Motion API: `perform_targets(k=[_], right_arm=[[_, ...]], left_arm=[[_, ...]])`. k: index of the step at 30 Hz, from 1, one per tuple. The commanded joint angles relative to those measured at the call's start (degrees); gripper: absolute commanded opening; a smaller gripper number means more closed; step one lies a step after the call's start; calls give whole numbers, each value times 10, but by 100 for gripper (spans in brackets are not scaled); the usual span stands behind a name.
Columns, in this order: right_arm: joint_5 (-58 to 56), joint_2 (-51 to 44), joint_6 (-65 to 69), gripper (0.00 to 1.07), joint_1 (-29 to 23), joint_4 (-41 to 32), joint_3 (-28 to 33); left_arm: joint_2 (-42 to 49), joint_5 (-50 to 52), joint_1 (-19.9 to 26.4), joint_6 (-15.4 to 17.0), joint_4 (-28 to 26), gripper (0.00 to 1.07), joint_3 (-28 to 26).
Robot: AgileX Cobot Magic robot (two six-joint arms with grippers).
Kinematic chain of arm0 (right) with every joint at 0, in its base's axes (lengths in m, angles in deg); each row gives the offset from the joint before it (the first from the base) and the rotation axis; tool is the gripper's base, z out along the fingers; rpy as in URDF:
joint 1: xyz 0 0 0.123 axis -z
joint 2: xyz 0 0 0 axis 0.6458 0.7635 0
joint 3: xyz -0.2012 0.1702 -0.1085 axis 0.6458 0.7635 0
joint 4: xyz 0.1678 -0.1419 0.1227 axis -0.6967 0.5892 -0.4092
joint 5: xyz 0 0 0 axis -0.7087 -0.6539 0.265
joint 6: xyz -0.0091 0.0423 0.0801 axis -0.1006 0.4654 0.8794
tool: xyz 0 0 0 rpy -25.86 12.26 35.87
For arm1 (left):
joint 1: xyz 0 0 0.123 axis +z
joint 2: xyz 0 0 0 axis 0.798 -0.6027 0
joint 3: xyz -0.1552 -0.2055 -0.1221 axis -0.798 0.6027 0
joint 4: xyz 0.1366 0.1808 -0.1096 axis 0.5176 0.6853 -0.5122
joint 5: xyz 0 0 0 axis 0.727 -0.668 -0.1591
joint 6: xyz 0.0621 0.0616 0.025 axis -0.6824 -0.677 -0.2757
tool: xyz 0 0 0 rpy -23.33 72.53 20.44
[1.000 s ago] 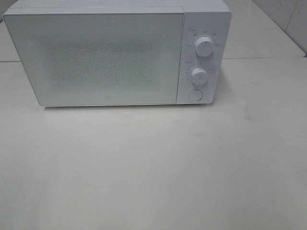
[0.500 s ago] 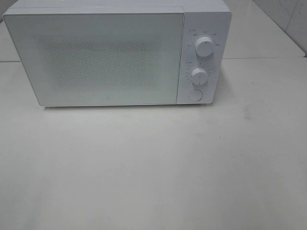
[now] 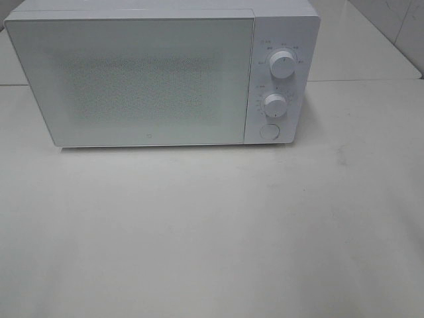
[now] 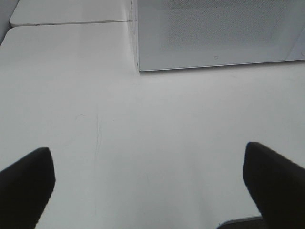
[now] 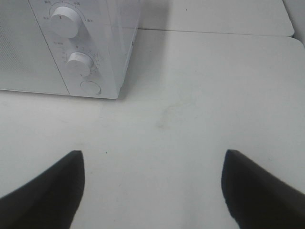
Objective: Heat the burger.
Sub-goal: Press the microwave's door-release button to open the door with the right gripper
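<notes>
White tabletop [image 3: 212,232] carries a white microwave [image 3: 283,30] with its door [image 3: 132,79] shut; left gripper [image 4: 147,152] and right gripper [image 5: 152,155] hover above the top, both spread wide and empty, while the burger's place and heading cannot be told

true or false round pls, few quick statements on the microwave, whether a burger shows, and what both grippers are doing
1. The microwave has its door shut. True.
2. A burger sits in front of the microwave. False: no burger shows in any view.
3. The left gripper holds a plate. False: its jaws are open with nothing between them.
4. Two knobs sit above a round button. True.
5. The right gripper grips the lower knob. False: it is open over the table, apart from the microwave.
</notes>
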Motion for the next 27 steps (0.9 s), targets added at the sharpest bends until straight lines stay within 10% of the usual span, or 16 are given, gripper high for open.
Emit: perform_targets(k=[1, 27], right_arm=[[50, 44, 5, 75, 4, -1, -4], [594, 330, -5, 75, 2, -2, 121]], left_arm=[[11, 6, 2, 0, -3, 100, 2], [11, 6, 2, 0, -3, 100, 2]])
